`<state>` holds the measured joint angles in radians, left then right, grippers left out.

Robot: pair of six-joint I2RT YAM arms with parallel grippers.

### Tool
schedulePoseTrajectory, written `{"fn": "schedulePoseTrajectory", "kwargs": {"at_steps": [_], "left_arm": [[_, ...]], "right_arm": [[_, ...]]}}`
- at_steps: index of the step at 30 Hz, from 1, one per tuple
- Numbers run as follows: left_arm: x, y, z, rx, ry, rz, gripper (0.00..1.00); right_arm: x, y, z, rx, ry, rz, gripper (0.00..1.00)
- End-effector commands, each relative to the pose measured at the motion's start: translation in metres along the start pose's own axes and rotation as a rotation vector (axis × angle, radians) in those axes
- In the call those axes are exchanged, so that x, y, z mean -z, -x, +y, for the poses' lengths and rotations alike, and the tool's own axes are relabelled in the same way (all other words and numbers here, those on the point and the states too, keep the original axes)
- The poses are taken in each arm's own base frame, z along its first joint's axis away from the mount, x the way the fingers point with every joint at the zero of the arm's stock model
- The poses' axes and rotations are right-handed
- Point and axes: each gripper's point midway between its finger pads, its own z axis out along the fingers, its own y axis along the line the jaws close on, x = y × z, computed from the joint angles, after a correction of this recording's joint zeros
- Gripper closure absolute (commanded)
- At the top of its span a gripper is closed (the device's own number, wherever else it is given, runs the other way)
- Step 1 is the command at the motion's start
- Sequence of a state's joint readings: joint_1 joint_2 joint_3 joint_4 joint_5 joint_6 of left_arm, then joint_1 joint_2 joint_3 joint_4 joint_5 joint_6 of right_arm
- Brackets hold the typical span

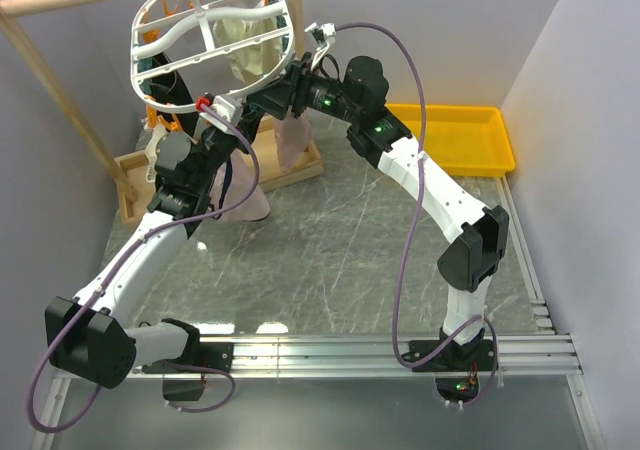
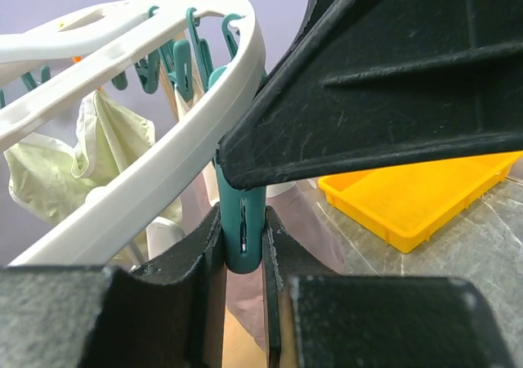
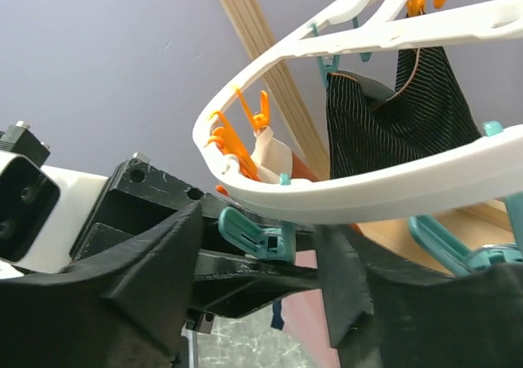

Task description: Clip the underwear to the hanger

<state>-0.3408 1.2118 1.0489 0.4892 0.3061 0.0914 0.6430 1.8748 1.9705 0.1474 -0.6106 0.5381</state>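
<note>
The white oval hanger (image 1: 215, 30) hangs from the wooden rod at the back left. It also shows in the left wrist view (image 2: 163, 172) and the right wrist view (image 3: 392, 184). My left gripper (image 2: 243, 245) is shut on a teal clothespin (image 2: 243, 229) that dangles from the hanger's rim. My right gripper (image 3: 257, 282) is open. Its jaws stand wide apart around the same teal clothespin (image 3: 253, 235) and the left gripper's finger. The pale pink underwear (image 1: 250, 200) with navy trim hangs below both grippers and shows beneath the jaws (image 3: 306, 323). What holds it up is hidden.
A wooden rod frame (image 1: 60, 0) carries the hanger, and its wooden base (image 1: 135, 185) sits on the table. Cream garments (image 1: 250, 40) and a black striped garment (image 3: 400, 114) hang from the hanger. A yellow tray (image 1: 450, 135) lies at the back right.
</note>
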Motion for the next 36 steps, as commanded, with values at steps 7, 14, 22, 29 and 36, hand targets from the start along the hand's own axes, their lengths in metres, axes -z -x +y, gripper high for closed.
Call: {"fn": "schedulePoseTrajectory", "kwargs": {"at_steps": [7,14,22,29,36], "left_arm": [[-0.003,0.003,-0.024,-0.01,-0.119,-0.022,0.99],[-0.004,0.003,-0.024,-0.009,-0.115,-0.017,0.96],[0.009,0.009,-0.028,0.013,-0.14,0.008,0.68],[0.028,0.019,-0.022,0.015,-0.128,0.038,0.63],[0.02,0.022,-0.002,0.03,-0.067,0.041,0.66]], "right_arm": [[-0.006,0.012,0.011,0.051,0.026,-0.028,0.42],[-0.009,0.009,0.01,0.084,0.013,-0.008,0.63],[-0.007,0.01,0.007,0.111,-0.006,-0.007,1.0],[-0.004,0.011,0.011,0.12,0.025,-0.008,1.0],[-0.002,0.009,0.012,0.177,0.038,0.002,1.0]]}}
